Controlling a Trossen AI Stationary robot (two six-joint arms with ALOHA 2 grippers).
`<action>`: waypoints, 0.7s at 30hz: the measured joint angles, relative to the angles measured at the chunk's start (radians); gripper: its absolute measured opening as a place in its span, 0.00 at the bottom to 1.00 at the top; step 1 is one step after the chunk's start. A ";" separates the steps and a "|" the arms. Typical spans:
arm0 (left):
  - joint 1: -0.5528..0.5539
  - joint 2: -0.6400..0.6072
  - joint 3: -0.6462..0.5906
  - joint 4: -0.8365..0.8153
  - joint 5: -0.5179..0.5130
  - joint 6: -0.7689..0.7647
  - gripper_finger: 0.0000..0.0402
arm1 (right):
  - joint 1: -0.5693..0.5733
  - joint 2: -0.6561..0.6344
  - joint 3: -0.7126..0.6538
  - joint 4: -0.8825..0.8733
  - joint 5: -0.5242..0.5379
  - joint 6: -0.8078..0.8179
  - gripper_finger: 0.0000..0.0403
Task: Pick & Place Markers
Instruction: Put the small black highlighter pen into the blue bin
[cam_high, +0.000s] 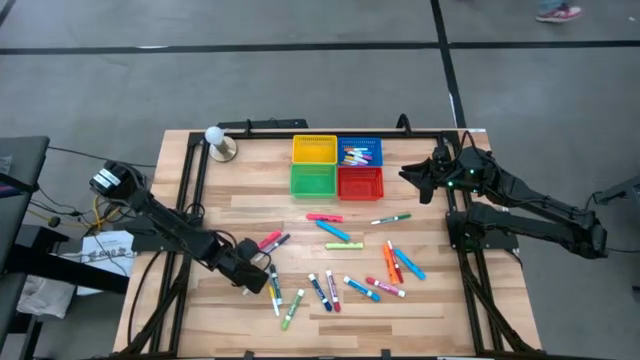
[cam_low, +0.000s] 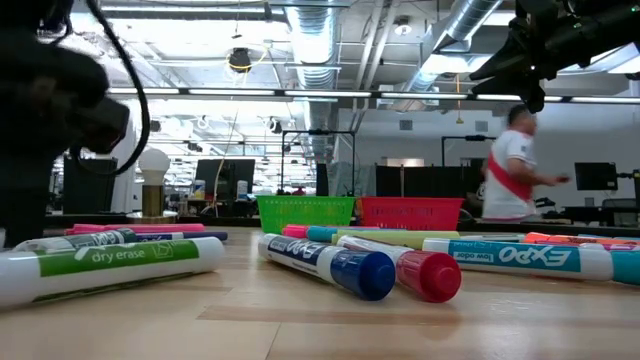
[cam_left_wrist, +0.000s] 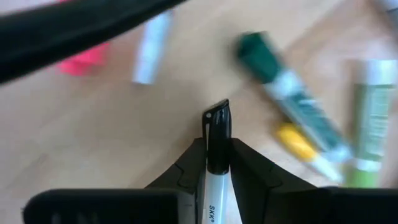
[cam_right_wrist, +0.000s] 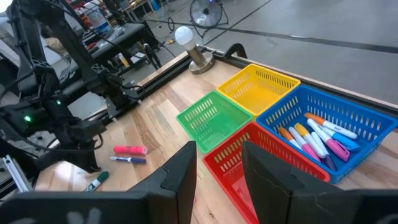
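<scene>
Left gripper (cam_left_wrist: 217, 163) around forward-pointing marker (cam_left_wrist: 217, 134)

Even, bright overhead light fills the high view; the wooden surface (cam_high: 330, 300) shows no strong glare, and the shadows under the markers (cam_high: 390, 265) and beside the arms are short and soft. In the low view, ceiling light strips (cam_low: 300, 35) burn out to white. There the near markers (cam_low: 330, 265) are fairly sharp, a person (cam_low: 510, 165) in the room behind is smeared, and the dark arm at the picture's left is a blurred mass. The left wrist view is heavily blurred: loose markers (cam_left_wrist: 298, 118) on the wood are smeared, and only the black-capped marker (cam_left_wrist: 217, 134) between the fingers is crisp. The right wrist view is clear and well lit, its straight lines bending toward the picture's edges.
</scene>
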 joint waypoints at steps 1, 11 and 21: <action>0.000 -0.017 0.001 0.006 -0.002 0.000 0.15 | 0.000 0.000 0.000 0.000 0.000 0.000 0.29; 0.001 -0.248 0.004 0.045 -0.129 0.004 0.15 | 0.000 0.000 0.000 0.001 -0.002 0.052 0.29; 0.070 -0.366 0.006 0.154 -0.350 0.098 0.16 | 0.000 0.000 0.000 0.012 0.005 0.051 0.29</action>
